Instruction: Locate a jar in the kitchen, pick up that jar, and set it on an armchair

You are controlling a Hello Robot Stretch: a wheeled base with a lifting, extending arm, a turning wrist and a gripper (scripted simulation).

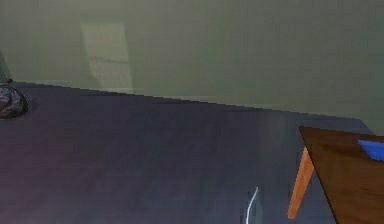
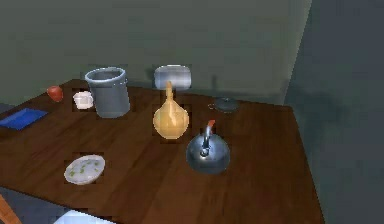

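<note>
Several vessels on brown wooden desk (image 2: 270,150): grey cylindrical pot (image 2: 107,90), orange gourd-shaped vase (image 2: 170,115) screening pale glass jar (image 2: 172,77), the likely target; gripper state cannot be told

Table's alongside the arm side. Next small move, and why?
Probably creep the base forward a little: the glassy jar-like cylinder stands far back on the table, left of the arm side view's middle, with the gourd-shaped vase and kettle in front of it.
</note>
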